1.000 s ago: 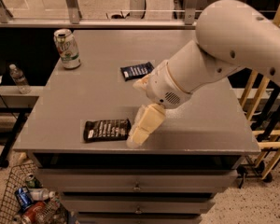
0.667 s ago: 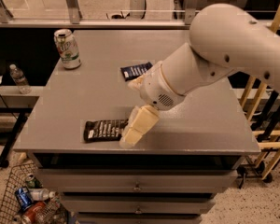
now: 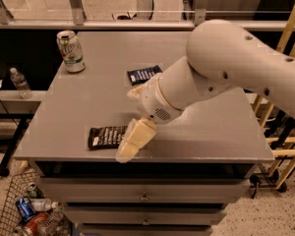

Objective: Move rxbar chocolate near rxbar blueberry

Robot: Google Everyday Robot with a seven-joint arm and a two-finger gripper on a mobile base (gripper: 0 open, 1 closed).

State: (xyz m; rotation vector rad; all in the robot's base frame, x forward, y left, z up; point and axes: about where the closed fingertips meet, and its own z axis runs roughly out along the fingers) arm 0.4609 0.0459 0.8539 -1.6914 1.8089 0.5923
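The rxbar chocolate (image 3: 104, 136), a black wrapper with white lettering, lies flat near the front edge of the grey table (image 3: 88, 102). The rxbar blueberry (image 3: 143, 74), a dark-blue wrapper, lies flat further back near the table's middle. My gripper (image 3: 130, 144) hangs from the big white arm and points down at the right end of the chocolate bar, covering that end. Only its cream-coloured outer side faces the camera.
A green-and-white drink can (image 3: 71, 51) stands at the table's back left corner. Drawers sit under the table front. A wire basket with cans (image 3: 32, 215) is on the floor at lower left. A water bottle (image 3: 20, 82) stands on a low shelf at the left.
The arm has swung left and down, bringing the gripper from the right of the chocolate bar to over its right end. The bars and the can have not moved.
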